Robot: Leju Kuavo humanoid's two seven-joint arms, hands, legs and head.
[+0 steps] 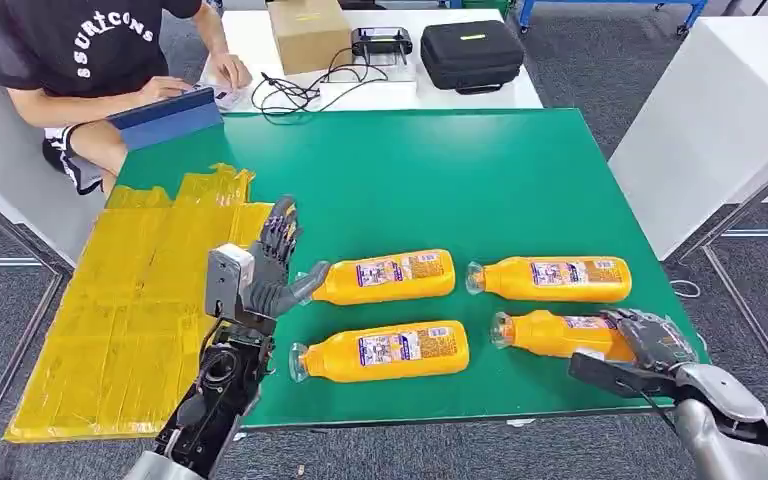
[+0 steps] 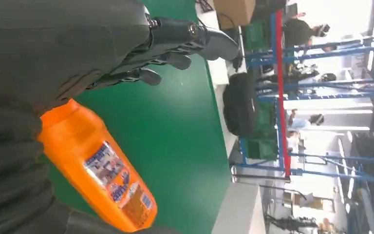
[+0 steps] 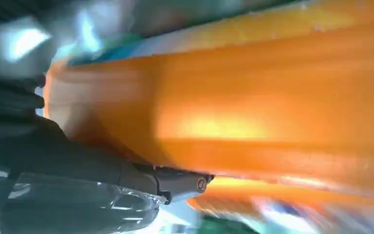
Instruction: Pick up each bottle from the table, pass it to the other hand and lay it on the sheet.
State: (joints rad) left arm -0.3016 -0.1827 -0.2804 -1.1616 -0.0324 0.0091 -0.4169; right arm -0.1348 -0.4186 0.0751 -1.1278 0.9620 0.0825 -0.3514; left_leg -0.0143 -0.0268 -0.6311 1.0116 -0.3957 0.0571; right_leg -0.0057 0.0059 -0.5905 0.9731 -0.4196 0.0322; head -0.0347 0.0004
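Four orange bottles lie on their sides on the green table (image 1: 440, 170): far left (image 1: 390, 276), far right (image 1: 560, 278), near left (image 1: 385, 350) and near right (image 1: 555, 333). My right hand (image 1: 650, 340) wraps the base end of the near right bottle, which still lies on the table; close up, the thumb (image 3: 175, 183) sits under its orange body (image 3: 253, 112). My left hand (image 1: 270, 265) is raised and empty, fingers spread, its thumb above the far left bottle's cap. That bottle (image 2: 102, 170) lies beside the fingers (image 2: 175, 44). The yellow sheet (image 1: 130, 310) covers the table's left side.
A seated person (image 1: 90, 60) at the back left holds a blue folder (image 1: 170, 115). Behind the green table a white table carries a cardboard box (image 1: 307, 32), a black case (image 1: 470, 55) and cables (image 1: 290, 95). Another white table (image 1: 720, 120) stands to the right.
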